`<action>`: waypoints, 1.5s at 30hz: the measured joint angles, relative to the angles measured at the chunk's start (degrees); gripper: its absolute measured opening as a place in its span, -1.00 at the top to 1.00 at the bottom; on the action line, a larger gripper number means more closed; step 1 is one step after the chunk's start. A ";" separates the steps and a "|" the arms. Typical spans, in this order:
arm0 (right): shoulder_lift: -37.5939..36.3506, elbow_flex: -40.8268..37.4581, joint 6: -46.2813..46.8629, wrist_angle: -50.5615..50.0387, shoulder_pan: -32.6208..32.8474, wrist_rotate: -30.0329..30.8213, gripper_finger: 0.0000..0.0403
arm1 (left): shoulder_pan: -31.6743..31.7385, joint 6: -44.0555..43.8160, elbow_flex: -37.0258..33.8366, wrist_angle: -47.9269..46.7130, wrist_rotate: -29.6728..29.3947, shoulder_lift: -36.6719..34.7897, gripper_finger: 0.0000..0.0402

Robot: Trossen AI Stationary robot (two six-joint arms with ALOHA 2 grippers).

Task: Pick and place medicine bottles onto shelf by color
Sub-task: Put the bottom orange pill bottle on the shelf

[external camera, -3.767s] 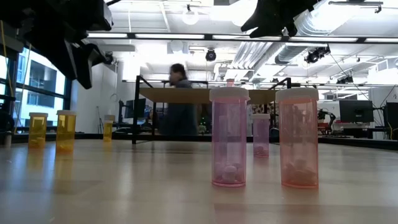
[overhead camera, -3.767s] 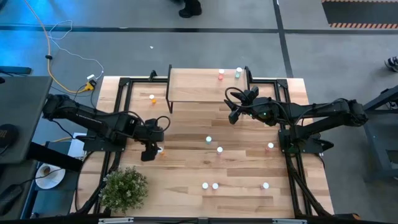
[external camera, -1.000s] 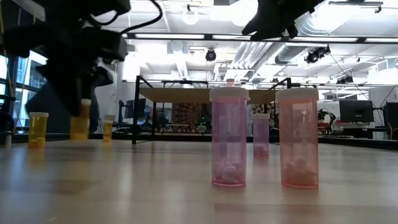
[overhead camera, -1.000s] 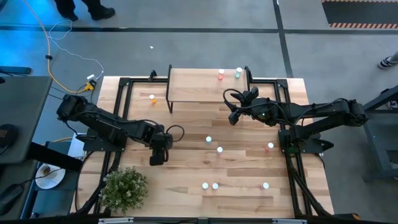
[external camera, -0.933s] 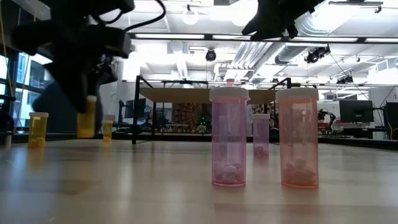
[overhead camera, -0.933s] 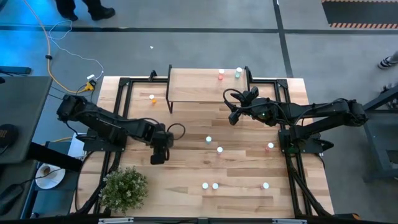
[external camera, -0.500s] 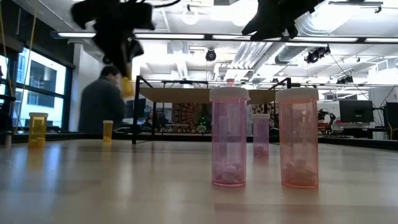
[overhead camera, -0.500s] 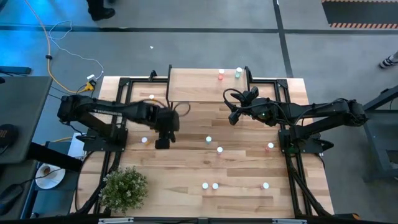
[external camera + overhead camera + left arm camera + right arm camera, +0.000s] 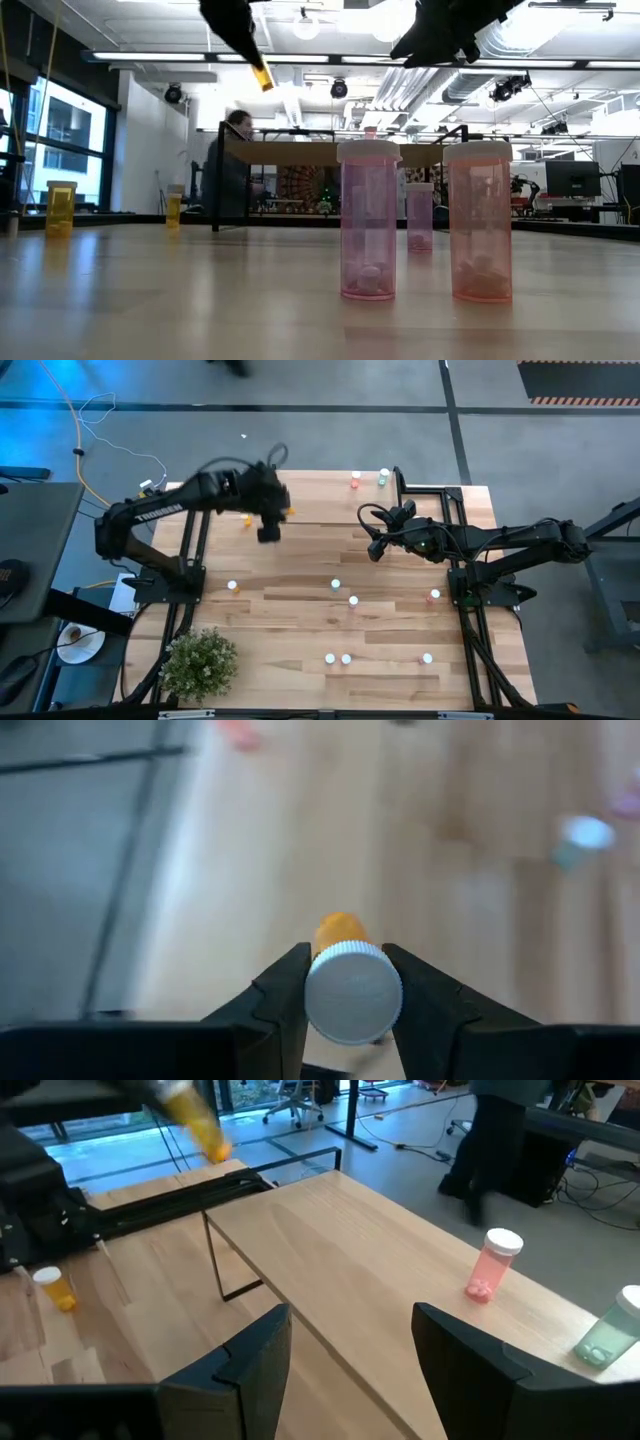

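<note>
Orange bottle [image 9: 340, 930] body behind cap, left claw [image 9: 345, 985].

Orange bottle [image 9: 341, 934], white cap toward camera, clamped between left gripper [image 9: 268, 532] fingers, lifted high, tilted, upper left of centre in high view. Shelf [image 9: 320, 495] top centre: red bottle [image 9: 355, 481] and pale green bottle [image 9: 384, 476] upright at right end. Two pink bottles [image 9: 368, 222] upright, foreground of low view. Other white-capped bottles scattered, lower half.
</note>
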 joint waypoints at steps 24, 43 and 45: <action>0.02 0.00 2.30 0.00 -0.01 0.02 0.00 | 15.72 7.84 21.55 -3.81 3.16 14.56 0.46; 0.02 0.00 4.42 -3.21 0.00 -0.02 0.00 | 21.17 9.34 25.56 -16.40 10.59 26.00 0.46; 0.02 0.00 4.42 -3.21 0.00 -0.02 0.00 | 21.93 9.35 25.56 -16.41 11.96 26.60 0.46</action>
